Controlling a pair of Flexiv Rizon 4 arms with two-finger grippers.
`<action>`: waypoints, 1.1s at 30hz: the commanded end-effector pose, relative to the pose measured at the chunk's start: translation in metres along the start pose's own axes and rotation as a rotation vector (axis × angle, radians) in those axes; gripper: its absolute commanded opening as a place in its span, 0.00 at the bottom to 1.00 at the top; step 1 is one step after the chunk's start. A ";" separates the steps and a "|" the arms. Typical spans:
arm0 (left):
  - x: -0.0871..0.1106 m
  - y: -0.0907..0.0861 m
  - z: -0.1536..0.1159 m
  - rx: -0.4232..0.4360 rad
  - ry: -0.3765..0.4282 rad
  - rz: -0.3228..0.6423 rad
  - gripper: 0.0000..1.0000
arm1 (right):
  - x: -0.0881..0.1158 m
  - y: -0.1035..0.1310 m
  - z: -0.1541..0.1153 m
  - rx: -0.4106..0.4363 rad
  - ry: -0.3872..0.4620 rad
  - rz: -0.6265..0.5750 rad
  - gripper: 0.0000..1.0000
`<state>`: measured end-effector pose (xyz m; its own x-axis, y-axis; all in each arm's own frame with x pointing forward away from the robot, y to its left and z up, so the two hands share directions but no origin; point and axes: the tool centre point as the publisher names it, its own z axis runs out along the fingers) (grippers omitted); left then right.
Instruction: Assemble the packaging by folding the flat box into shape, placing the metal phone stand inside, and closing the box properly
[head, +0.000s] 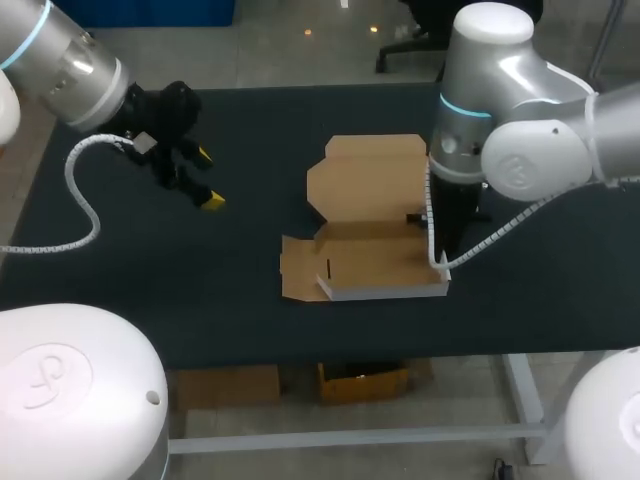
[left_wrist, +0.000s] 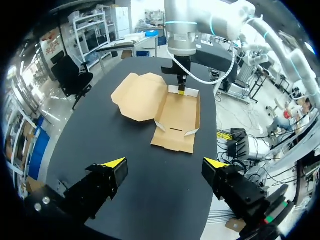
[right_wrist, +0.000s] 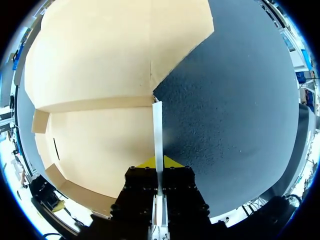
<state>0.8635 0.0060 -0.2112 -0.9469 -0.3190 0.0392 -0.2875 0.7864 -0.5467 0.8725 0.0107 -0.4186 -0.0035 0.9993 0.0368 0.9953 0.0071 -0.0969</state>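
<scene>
Cardboard box (head: 365, 235), smooth and tan, is laid open on the matte, fine-grained black table (head: 250, 290), slightly toward 3 o'clock from its centre. A shallow rectangular tray is formed, with the flat lid (head: 370, 175) spread at 12 o'clock and a slotted flap (head: 297, 270) at 9 o'clock. The thin, white-edged side wall (right_wrist: 157, 130) at 3 o'clock is pinched between the nearly closed fingers of the right gripper (right_wrist: 158, 164). The left gripper (left_wrist: 164, 163) is held wide apart and empty, at 10 o'clock from the box.
</scene>
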 end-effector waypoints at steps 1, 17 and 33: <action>0.015 0.004 0.016 0.013 -0.069 -0.176 1.00 | 0.000 0.001 0.000 0.005 0.001 -0.001 0.00; 0.021 0.009 0.055 -0.012 -0.023 -0.407 1.00 | 0.000 0.001 0.000 0.005 0.001 -0.001 0.00; 0.015 0.004 0.058 0.047 -0.040 -0.605 1.00 | 0.000 0.001 0.000 0.005 0.001 -0.001 0.00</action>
<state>0.8522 -0.0249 -0.2571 -0.7137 -0.6454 0.2721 -0.6807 0.5474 -0.4868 0.8725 0.0108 -0.4186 -0.0036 0.9993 0.0373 0.9953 0.0072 -0.0970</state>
